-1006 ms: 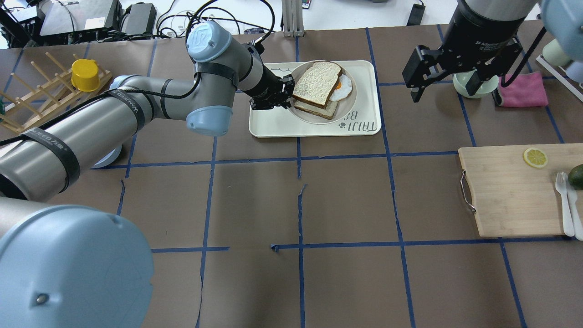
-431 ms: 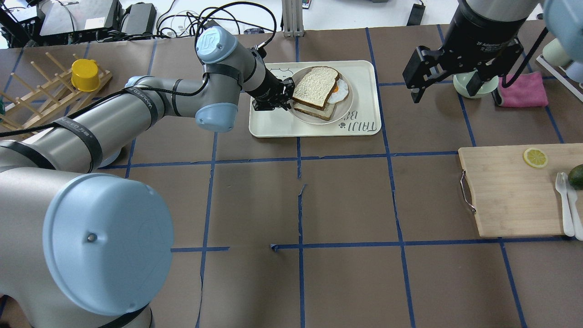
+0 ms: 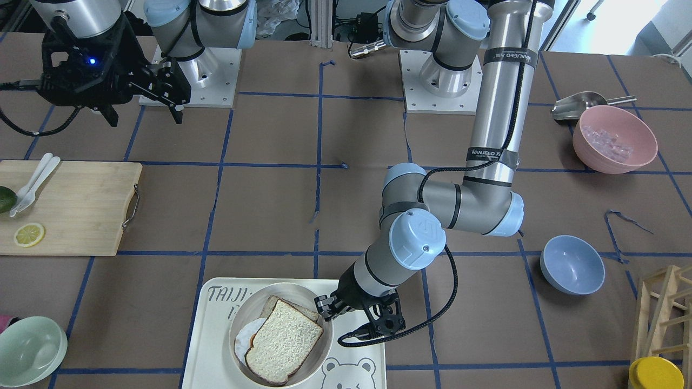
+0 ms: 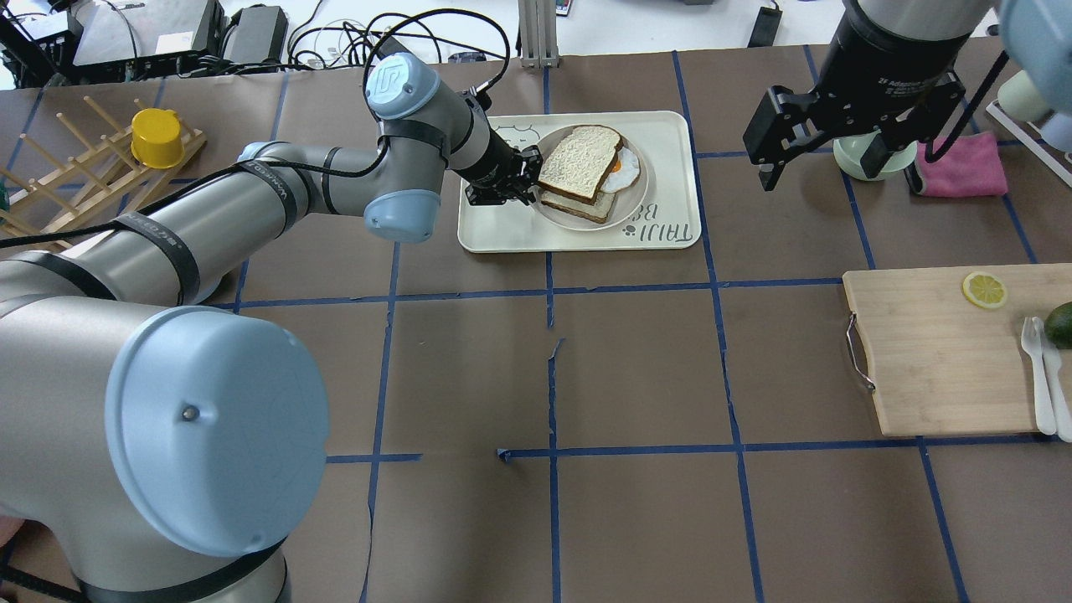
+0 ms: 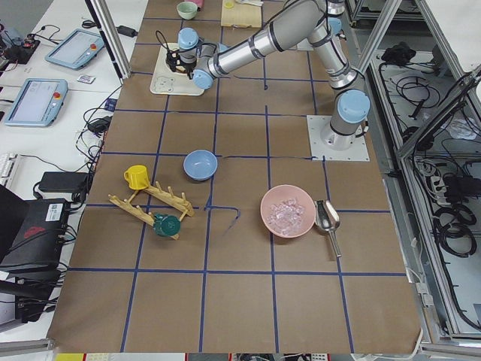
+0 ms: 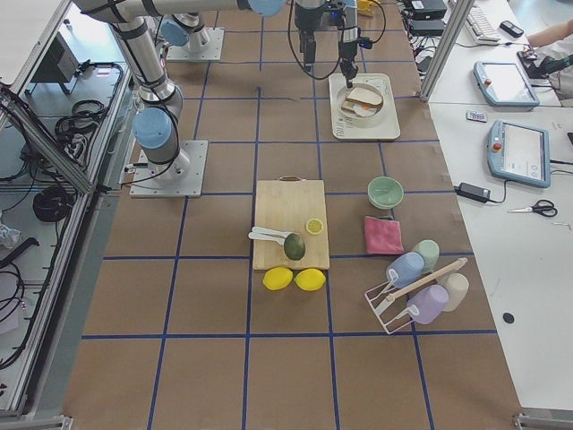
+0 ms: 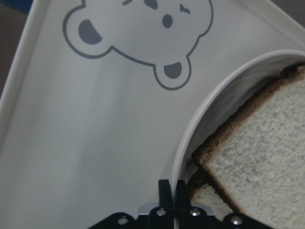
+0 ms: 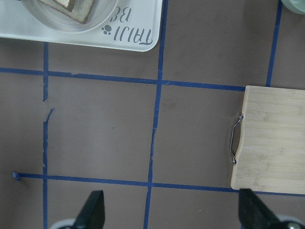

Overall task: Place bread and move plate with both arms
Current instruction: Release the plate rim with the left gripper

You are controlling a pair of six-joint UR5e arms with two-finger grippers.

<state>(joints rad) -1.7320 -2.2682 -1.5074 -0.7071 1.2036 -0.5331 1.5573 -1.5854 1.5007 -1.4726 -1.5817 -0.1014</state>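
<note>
The bread (image 4: 580,162), a pale slice with dark crust, lies on top of a smaller slice and a fried egg (image 4: 624,170) in the round cream plate (image 4: 626,209). The plate rests on the bear-printed tray (image 4: 502,230). My left gripper (image 4: 526,180) is shut on the plate's left rim; the left wrist view shows the fingers (image 7: 165,190) pinched at the rim (image 7: 200,119) beside the bread (image 7: 267,157). In the front-facing view the gripper (image 3: 324,310) meets the plate (image 3: 238,316) with the bread (image 3: 281,341) on it. My right gripper (image 4: 837,159) is open and empty, high at the back right.
A pale green bowl (image 4: 871,163) and a pink cloth (image 4: 963,163) lie to the right of the tray. A wooden cutting board (image 4: 938,352) with a lemon slice (image 4: 984,290) is at the right. A dish rack with a yellow cup (image 4: 157,138) is at the far left.
The left gripper has lowered the plate with the bread down onto the tray, and its arm has swung forward. The right gripper has stayed open in place.
</note>
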